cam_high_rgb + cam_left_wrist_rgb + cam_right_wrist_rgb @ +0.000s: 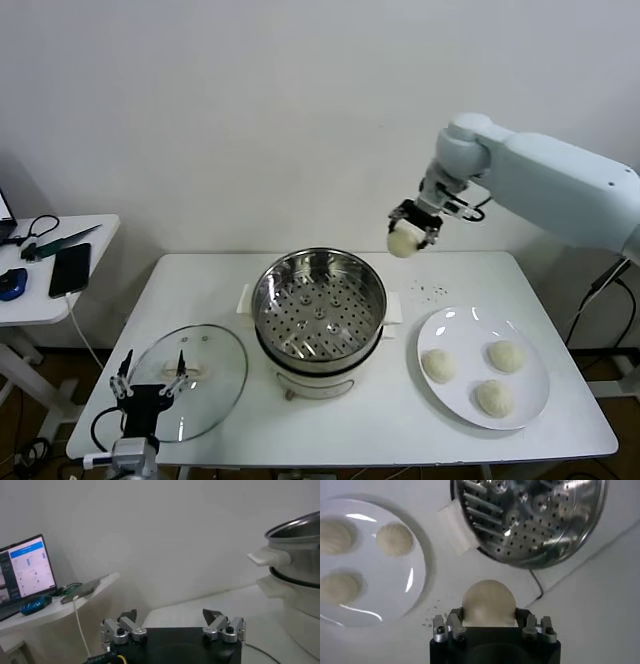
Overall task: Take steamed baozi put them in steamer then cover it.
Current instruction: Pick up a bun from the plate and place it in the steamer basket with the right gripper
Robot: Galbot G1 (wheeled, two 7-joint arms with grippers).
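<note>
One bun [404,241] rides high in the right tool [411,228], clamped between its fingers; below and to its left sits the empty steamer [319,305], three buns [438,364] wait below on the plate [530,400]. Left tool [147,381] hangs spread wide over the glass lid [215,365].

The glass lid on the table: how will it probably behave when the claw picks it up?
The glass lid is probably fragile and somewhat heavy. Its smooth surface looks slippery, so gripping its white handle seems safest. Lifted off-centre, it may tilt.
</note>
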